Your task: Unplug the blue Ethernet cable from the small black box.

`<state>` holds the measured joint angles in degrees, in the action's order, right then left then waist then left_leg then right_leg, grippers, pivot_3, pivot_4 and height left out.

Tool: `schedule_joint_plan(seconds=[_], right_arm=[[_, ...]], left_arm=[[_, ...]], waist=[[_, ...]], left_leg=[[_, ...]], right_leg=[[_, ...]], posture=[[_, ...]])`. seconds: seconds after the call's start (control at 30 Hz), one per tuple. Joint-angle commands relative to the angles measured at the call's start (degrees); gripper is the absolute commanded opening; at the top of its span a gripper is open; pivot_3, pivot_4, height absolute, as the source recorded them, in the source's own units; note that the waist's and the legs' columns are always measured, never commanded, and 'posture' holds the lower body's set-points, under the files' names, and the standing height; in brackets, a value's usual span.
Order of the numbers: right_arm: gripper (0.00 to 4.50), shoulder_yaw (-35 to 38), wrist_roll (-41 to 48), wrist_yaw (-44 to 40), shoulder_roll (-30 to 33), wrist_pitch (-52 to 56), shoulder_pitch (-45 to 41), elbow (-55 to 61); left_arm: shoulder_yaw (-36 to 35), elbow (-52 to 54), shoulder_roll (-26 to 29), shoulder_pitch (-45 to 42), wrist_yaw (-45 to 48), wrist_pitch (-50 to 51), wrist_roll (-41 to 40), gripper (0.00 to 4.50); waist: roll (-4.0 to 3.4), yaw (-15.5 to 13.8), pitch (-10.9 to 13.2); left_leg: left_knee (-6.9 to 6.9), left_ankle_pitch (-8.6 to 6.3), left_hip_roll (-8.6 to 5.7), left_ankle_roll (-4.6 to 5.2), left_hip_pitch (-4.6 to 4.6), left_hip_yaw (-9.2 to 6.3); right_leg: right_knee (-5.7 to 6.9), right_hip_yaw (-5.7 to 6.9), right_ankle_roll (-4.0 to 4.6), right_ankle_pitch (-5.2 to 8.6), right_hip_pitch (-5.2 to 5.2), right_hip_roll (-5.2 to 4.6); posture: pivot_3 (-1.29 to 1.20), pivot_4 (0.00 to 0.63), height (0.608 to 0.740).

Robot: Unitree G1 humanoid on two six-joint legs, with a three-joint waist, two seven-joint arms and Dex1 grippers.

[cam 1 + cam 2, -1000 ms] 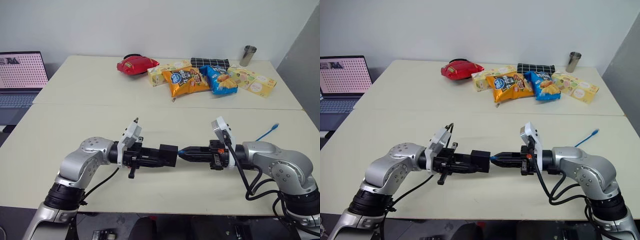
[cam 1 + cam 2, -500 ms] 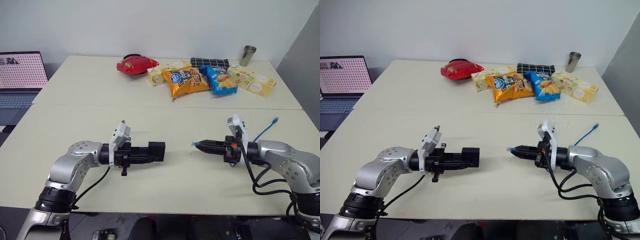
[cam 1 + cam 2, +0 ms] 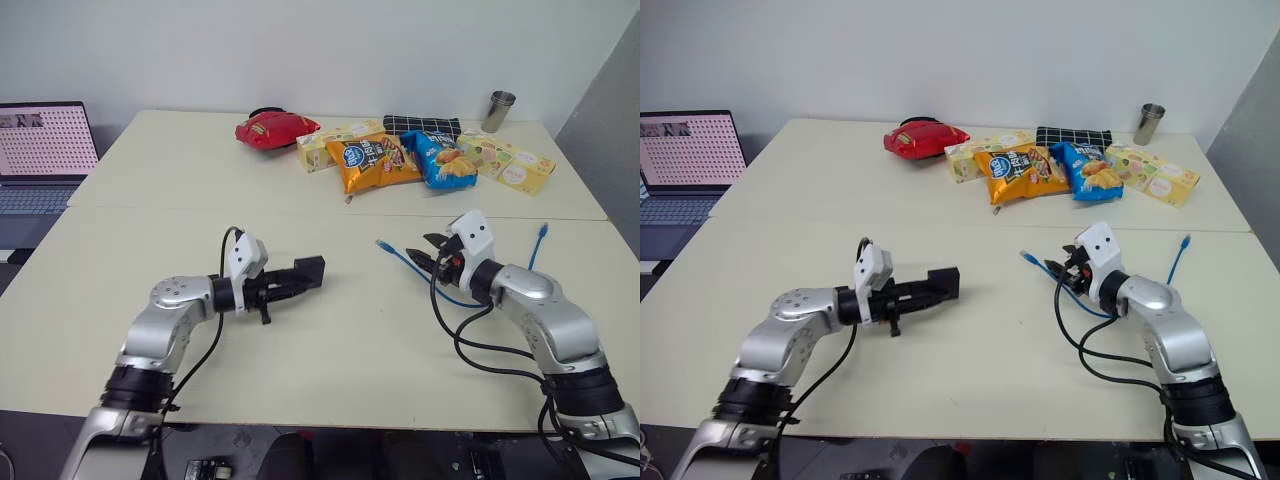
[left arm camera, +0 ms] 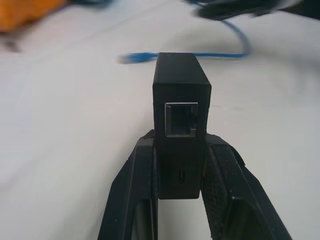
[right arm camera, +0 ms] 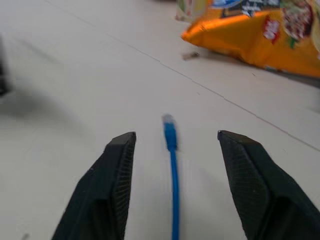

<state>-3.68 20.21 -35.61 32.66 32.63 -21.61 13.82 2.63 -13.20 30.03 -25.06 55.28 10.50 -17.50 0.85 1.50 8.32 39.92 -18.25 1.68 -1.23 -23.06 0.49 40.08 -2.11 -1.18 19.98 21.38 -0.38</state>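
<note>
Cable out of the box, the two claws apart over the counter (image 3: 330, 350).

The left claw (image 4: 181, 150) is clamped on the small black box (image 3: 303, 273) and holds it just above the counter with its port facing the wrist camera, probably so the box stayed braced while the plug was pulled. The left wrist view shows that port empty, which the head views cannot confirm. The right claw (image 5: 172, 150) stands wide with nothing in it; the blue Ethernet cable (image 5: 172, 165) lies on the counter below its fingers (image 5: 117, 170), its plug end (image 3: 382, 244) pointing toward the box but well apart from it. The head views show the cable looping under the right arm to its far end (image 3: 1185, 241) at the counter's right edge.
</note>
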Motion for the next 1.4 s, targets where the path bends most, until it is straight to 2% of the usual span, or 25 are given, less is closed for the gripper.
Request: schedule_joint_plan(seconds=[0.03, 0.1, 0.3, 0.47, 0.53, 0.57, 0.7, 0.8, 0.83, 0.97, 1.1, 1.27, 1.4], right_arm=[[3.77, -0.07, 6.08, -6.93, 2.03, 3.06, 0.51, 7.83], [4.36, -0.68, 8.39, -8.51, 2.38, 5.39, 0.17, 10.84], [4.36, -2.96, 7.39, -8.19, 2.45, 7.29, -1.58, 12.21], [4.36, -3.11, 6.81, -7.49, 2.47, 7.65, -2.28, 11.78], [4.38, -3.1, 6.59, -7.28, 2.54, 7.84, -2.31, 11.69], [4.38, -3.12, 6.45, -7.2, 2.6, 7.94, -2.29, 11.7], [4.38, -2.91, 6.57, -6.96, 2.63, 8.64, -2.0, 12.13], [4.38, -2.43, 6.69, -6.8, 2.87, 8.86, -1.36, 12.39], [4.38, -2.27, 6.7, -6.77, 2.97, 8.88, -1.18, 12.43], [4.38, 0.46, 7.43, -7.38, 4.98, 9.15, 0.73, 12.92], [4.38, 3.44, 7.81, -9.27, 8.41, 8.61, 3.11, 12.99], [4.38, 7.18, 9.33, -12.55, 12.98, 8.36, 5.72, 12.86], [4.38, 8.99, 9.34, -14.02, 15.11, 7.81, 6.49, 11.81]], left_arm=[[-3.08, -7.17, -2.55, -3.51, -9.31, -11.57, 5.34, 0.79], [-3.84, -12.37, -4.53, -4.75, -12.62, -17.36, 6.86, 0.79], [-6.34, -23.44, -8.98, -5.84, -20.12, -24.52, 8.38, 0.79], [-6.97, -26.23, -9.91, -4.41, -21.44, -23.59, 8.25, 0.79], [-7.22, -24.89, -9.5, -3.2, -20.54, -22.99, 7.75, 1.49], [-7.24, -23.91, -9.21, -2.54, -19.93, -22.67, 7.53, 1.56], [-7.81, -17.9, -7.27, 0.76, -19.22, -18.09, 6.93, 2.42], [-8.34, -10.16, -4.02, 4.64, -17.88, -11.08, 5.78, 3.01], [-8.47, -7.84, -3.07, 5.69, -17.6, -9.09, 5.44, 3.01], [-8.04, 5.81, 6.92, 10.9, -12.62, 2.6, 5.16, 3.01], [-10.51, 15.73, 14.89, 13.32, -3.68, 8.82, -1.67, 3.01], [-12.56, 17.36, 23.24, 12.69, 5.23, 9.86, -4.09, 3.01], [-13.2, 16.42, 26.21, 9.47, 8.45, 10.62, -5.52, 3.01]], waist=[[0.0, 0.0, 0.0], [0.0, 0.04, 0.0], [0.03, 0.05, -0.02], [0.04, 0.06, -0.02], [0.05, 0.07, -0.02], [0.05, 0.07, -0.03], [0.04, 0.32, -0.03], [0.04, 0.42, -0.03], [0.04, 0.44, -0.03], [0.04, 0.34, -0.03], [0.02, -0.02, -0.02], [0.08, 0.04, 0.04], [0.05, 0.1, 0.08]], left_leg=[[0.0, 0.0, 0.01, 0.0, 0.0, -0.01], [-0.02, 0.0, 0.03, 0.0, 0.0, -0.01], [0.01, 0.0, 0.02, 0.0, 0.0, -0.02], [0.01, 0.0, 0.01, -0.01, 0.0, -0.03], [0.01, 0.01, 0.01, -0.01, 0.01, -0.03], [0.01, 0.01, 0.01, -0.01, 0.01, -0.03], [-0.02, 0.01, 0.02, -0.01, 0.05, -0.07], [-0.04, 0.01, 0.01, -0.01, 0.07, -0.13], [-0.04, 0.01, 0.01, -0.01, 0.08, -0.13], [-0.05, 0.01, 0.0, -0.01, 0.07, -0.22], [-0.05, 0.0, -0.03, -0.01, 0.05, -0.24], [-0.04, -0.01, -0.08, 0.01, 0.08, -0.24], [-0.1, -0.02, -0.06, 0.03, 0.07, -0.24]], right_leg=[[0.0, 0.02, 0.0, 0.0, 0.0, 0.0], [0.01, 0.04, 0.0, 0.0, 0.01, 0.01], [0.03, 0.05, 0.0, 0.0, 0.0, -0.01], [0.04, 0.08, 0.0, 0.0, 0.01, -0.03], [0.05, 0.09, 0.0, 0.0, 0.0, -0.05], [0.05, 0.09, 0.0, 0.0, 0.0, -0.05], [0.1, 0.06, 0.0, 0.0, 0.02, -0.04], [0.14, 0.07, 0.0, 0.0, 0.03, -0.03], [0.14, 0.05, 0.0, 0.0, 0.04, -0.03], [0.19, 0.09, 0.0, 0.0, 0.04, -0.03], [0.1, 0.09, 0.0, 0.0, -0.03, -0.06], [0.01, 0.12, 0.0, 0.0, -0.1, -0.1], [0.0, 0.12, 0.0, 0.0, -0.06, -0.06]], posture=[[0.0, 0.15, 0.74], [0.0, 0.15, 0.74], [0.0, 0.15, 0.74], [0.0, 0.15, 0.74], [0.0, 0.15, 0.74], [0.0, 0.15, 0.74], [0.0, 0.15, 0.74], [0.0, 0.15, 0.74], [0.0, 0.15, 0.74], [0.0, 0.15, 0.74], [0.0, 0.15, 0.74], [0.0, 0.15, 0.74], [0.0, 0.15, 0.74]])
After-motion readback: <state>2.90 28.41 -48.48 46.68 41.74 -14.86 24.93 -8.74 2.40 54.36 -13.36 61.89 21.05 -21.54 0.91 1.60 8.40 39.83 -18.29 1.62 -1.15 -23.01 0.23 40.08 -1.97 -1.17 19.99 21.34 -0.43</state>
